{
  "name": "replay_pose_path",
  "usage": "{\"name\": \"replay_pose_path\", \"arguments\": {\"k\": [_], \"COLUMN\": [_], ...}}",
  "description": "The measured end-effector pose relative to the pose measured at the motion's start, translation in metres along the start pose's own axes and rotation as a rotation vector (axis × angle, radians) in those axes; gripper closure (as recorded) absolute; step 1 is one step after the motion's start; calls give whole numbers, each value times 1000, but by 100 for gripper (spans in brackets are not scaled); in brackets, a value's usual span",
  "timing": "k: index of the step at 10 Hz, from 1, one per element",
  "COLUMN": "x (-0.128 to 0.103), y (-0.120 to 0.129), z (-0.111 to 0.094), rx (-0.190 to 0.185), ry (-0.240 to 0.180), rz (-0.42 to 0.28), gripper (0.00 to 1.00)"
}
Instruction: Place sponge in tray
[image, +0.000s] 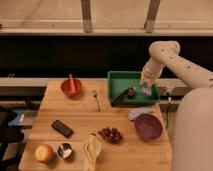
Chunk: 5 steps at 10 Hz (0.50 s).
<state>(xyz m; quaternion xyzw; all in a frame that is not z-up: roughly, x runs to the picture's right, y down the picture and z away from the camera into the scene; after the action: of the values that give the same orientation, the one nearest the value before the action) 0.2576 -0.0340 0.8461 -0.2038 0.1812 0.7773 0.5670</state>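
tray (116, 80): green plastic, smooth | table (80, 117): wood, matt | end effector (145, 88): over tray; sponge (146, 90): soft

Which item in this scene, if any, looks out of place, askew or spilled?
Nothing looks spilled or damaged. The gripper holds the sponge over the right end of the green tray; one dark utensil lies aslant inside it.

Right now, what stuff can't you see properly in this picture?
- Camera view: the end effector hangs over the green tray at its right end, shut. The pale sponge sits right at it, so where one ends and the other begins is too blurred to tell.
- The dark things inside the tray are too small to name.
- The robot's base is cut off by the right edge.
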Motion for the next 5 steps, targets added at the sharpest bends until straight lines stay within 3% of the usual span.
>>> {"name": "replay_pose_path", "arguments": {"k": [3,5], "x": [-12,-12], "y": [-5,-5], "z": [33,45], "rx": [-16,-32], "ry": [40,61], "rz": [11,16], "gripper": [96,79]}}
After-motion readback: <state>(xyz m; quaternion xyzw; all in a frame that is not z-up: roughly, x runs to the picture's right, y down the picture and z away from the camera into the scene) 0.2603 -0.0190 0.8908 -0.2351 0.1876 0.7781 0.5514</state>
